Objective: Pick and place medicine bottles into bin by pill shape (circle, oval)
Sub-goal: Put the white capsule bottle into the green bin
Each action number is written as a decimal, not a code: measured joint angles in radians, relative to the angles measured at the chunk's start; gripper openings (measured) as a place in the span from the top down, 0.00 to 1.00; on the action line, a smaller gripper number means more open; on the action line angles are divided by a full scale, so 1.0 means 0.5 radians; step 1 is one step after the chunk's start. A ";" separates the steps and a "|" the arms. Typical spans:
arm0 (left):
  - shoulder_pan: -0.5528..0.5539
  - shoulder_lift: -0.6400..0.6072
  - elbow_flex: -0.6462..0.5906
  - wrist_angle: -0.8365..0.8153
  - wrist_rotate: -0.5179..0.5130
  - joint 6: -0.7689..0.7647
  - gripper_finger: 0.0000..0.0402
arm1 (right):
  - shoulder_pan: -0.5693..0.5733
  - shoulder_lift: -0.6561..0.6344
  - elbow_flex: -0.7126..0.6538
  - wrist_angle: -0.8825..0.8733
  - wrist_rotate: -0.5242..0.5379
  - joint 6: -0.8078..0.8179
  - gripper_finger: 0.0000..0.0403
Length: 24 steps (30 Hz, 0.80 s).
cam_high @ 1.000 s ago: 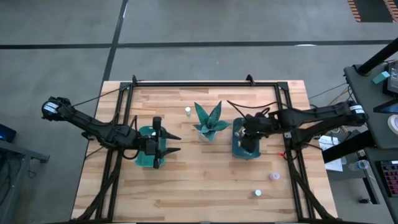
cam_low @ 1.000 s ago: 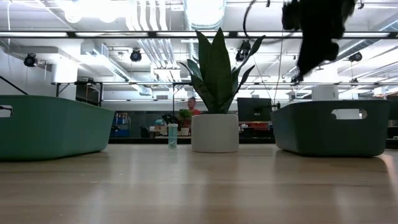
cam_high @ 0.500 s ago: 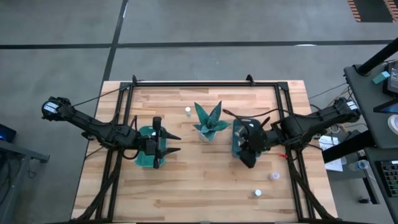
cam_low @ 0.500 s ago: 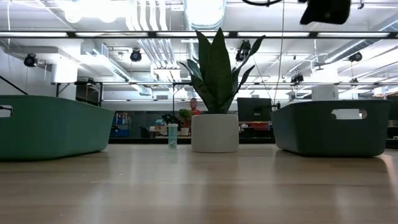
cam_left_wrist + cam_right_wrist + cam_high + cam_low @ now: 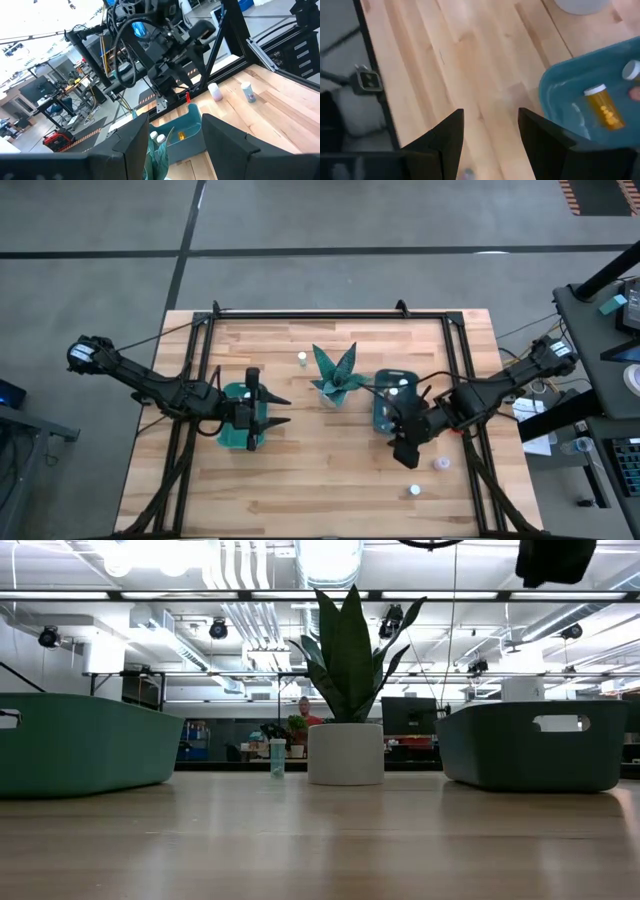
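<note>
The right gripper point(image 5: 404, 451) hangs over bare wood just near of the right bin point(image 5: 381, 420), with its fingers apart and nothing between them. It looks ready to go for another bottle, because two medicine bottles point(image 5: 441, 464) stand on the table close by, near and to its right. One more small bottle point(image 5: 301, 359) stands far off, left of the plant point(image 5: 336, 375). Inside the right bin, an orange bottle point(image 5: 603, 105) lies on its side. The right arm reaches in from the right edge, bent low, with its wrist pointing down.

The left gripper point(image 5: 252, 424) waits over the left bin point(image 5: 236, 393). Its fingers are apart too and hold nothing. The left arm stretches in from the far left.
</note>
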 joint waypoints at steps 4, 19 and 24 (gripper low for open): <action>0.001 0.000 -0.001 0.001 0.000 0.000 0.58 | 0.000 -0.005 -0.086 0.028 0.065 -0.196 0.56; 0.001 0.000 -0.006 0.008 -0.094 0.003 0.58 | -0.001 -0.033 -0.385 0.423 -0.085 -0.223 0.56; 0.001 0.000 -0.008 0.007 -0.150 0.001 0.58 | 0.032 -0.033 -0.390 0.423 -0.368 0.280 0.56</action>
